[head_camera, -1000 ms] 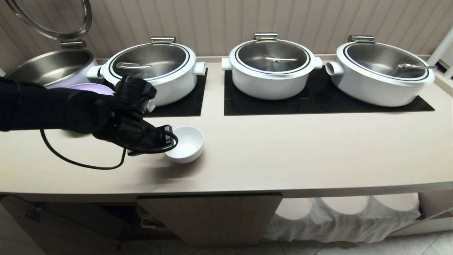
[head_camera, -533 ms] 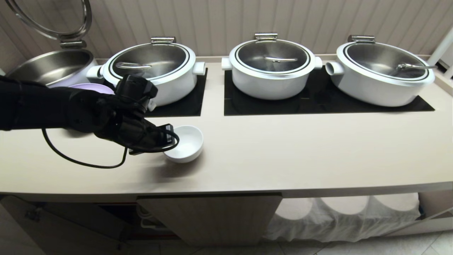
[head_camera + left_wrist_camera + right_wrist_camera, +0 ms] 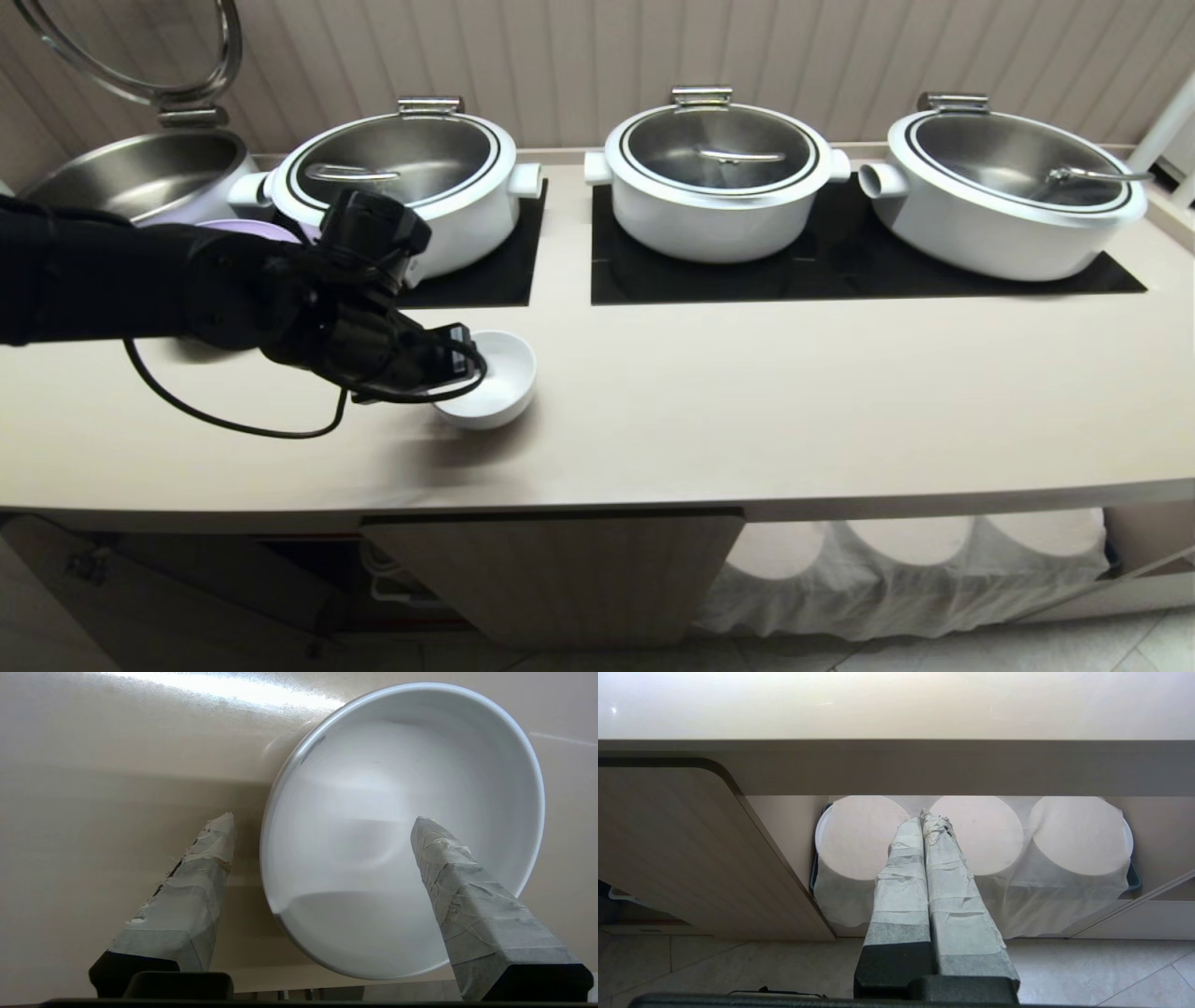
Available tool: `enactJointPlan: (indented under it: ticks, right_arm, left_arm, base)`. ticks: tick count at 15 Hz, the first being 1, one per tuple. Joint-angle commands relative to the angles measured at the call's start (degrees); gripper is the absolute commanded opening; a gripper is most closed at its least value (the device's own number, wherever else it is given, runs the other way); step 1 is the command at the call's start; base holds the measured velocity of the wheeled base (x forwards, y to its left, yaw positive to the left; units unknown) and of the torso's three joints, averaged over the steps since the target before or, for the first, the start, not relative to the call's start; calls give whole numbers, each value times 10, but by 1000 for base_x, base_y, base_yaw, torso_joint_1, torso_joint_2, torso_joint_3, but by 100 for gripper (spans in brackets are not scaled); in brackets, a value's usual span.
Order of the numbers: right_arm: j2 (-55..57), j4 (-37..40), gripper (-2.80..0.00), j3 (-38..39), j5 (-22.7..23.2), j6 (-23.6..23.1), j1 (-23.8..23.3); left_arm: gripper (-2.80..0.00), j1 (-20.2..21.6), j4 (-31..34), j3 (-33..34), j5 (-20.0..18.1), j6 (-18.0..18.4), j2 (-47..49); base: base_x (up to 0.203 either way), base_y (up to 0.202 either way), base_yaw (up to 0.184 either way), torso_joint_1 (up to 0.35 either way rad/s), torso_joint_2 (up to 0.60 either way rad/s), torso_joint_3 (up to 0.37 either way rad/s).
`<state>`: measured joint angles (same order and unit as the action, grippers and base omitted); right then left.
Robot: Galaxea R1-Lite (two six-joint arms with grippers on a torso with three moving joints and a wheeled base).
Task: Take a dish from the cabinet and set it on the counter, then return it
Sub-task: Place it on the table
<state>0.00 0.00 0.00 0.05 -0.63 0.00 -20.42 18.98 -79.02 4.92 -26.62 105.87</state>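
Head view: we are seeing the dish [image 3: 499, 378] sitting empty on the counter [image 3: 747, 411], the left gripper [image 3: 457, 359] at its rim. Left wrist view: fingers [image 3: 187, 891] are standing apart, straddling the rim, gripping nothing. Right wrist view: the right gripper [image 3: 923, 816] is resting closed, empty, before the cabinet [image 3: 700, 849].

- Left arm [image 3: 140, 280]: black, bulky, matte covering, boxy black wrist camera block on top.
- Thin black cable [image 3: 224, 425] looping beneath it.
- Left gripper [image 3: 322, 826] and right gripper [image 3: 923, 815]: tapered fingers wrapped in grey-white tape, black bases.
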Motion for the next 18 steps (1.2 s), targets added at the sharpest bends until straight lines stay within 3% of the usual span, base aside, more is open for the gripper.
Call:
enactJointPlan:
  ticks: [1, 6, 18]
  right_arm:
    - [0, 0, -280, 0, 0, -1, 0]
    - [0, 0, -280, 0, 0, -1, 0]
    - [0, 0, -280, 0, 0, 0, 0]
  left_arm:
    - [0, -10, 1, 0, 1, -2, -8]
    - [0, -31, 1, 1, 2, -2, -28]
    - [0, -79, 4, 46, 49, -8, -100]
  base:
    - [0, 0, 0, 0, 0, 0]
    - [0, 0, 0, 0, 0, 0]
    - [0, 0, 0, 0, 0, 0]
